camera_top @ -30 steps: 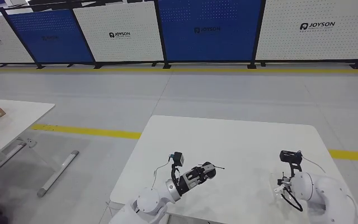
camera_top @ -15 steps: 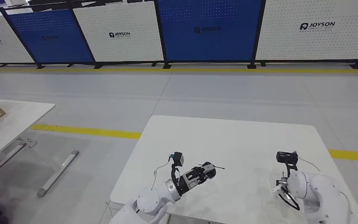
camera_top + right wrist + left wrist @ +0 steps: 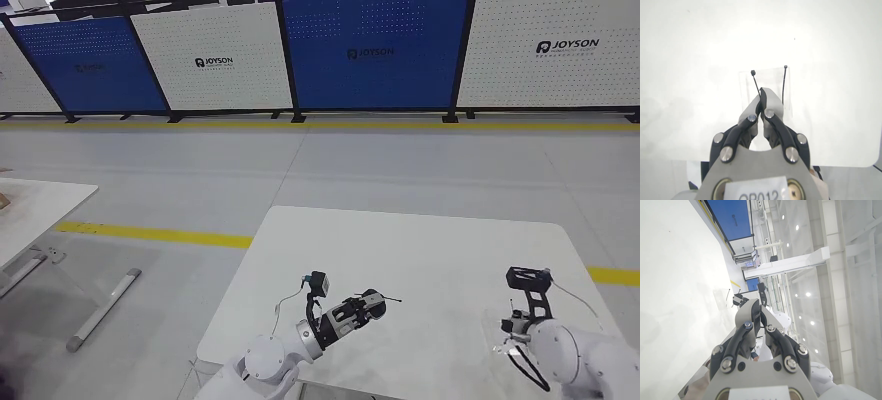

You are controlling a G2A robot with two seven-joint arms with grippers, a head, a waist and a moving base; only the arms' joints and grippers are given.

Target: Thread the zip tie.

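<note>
The right pincer (image 3: 761,94) clamped the first zip tie (image 3: 755,81), the second zip tie (image 3: 783,85) lay just beside it on one clear sheet (image 3: 770,79), and the left pincer (image 3: 759,306) gripped the third zip tie (image 3: 392,298).

the top view looks down from above the arms: white table (image 3: 420,250) in the lower half of the frame, floor (image 3: 300,170) and panels (image 3: 375,55) across the upper half. each wrist camera sits close behind its gripper. the left gripper (image 3: 759,306) view faces sideways along the table, the right gripper (image 3: 761,94) view straight down. both catch the clear sheet (image 3: 745,83) with a zip tie (image 3: 784,83).
</note>
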